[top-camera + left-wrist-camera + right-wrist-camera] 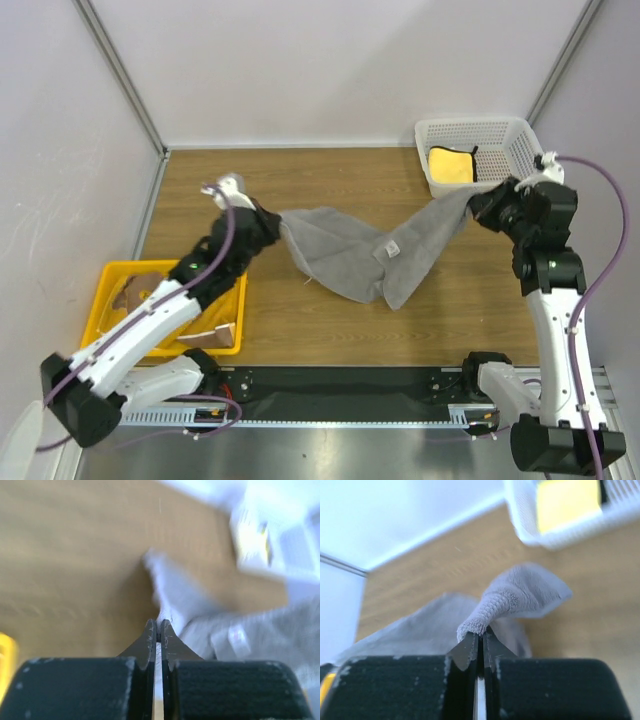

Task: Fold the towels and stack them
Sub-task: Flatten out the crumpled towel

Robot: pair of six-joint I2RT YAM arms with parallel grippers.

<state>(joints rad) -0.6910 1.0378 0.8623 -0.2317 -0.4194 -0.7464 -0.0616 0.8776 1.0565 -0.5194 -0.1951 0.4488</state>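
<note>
A grey towel (345,255) hangs stretched across the middle of the table between my two grippers. My left gripper (276,228) is shut on its left corner; in the left wrist view the jaws (159,626) are pressed together with the blurred grey towel (182,602) running out from the tips. My right gripper (477,205) is shut on the right end, and the rolled hem of the grey towel (517,597) is pinched at the fingertips (481,634). A plain yellow towel (452,166) (567,500) lies in the white basket. Cloth with brown patches (213,336) lies in the yellow tray, partly under my left arm.
The white mesh basket (520,135) (560,535) stands at the back right, just behind my right gripper. The yellow tray (103,300) sits at the left front edge beneath the left arm. Grey walls close in the table at the back and sides.
</note>
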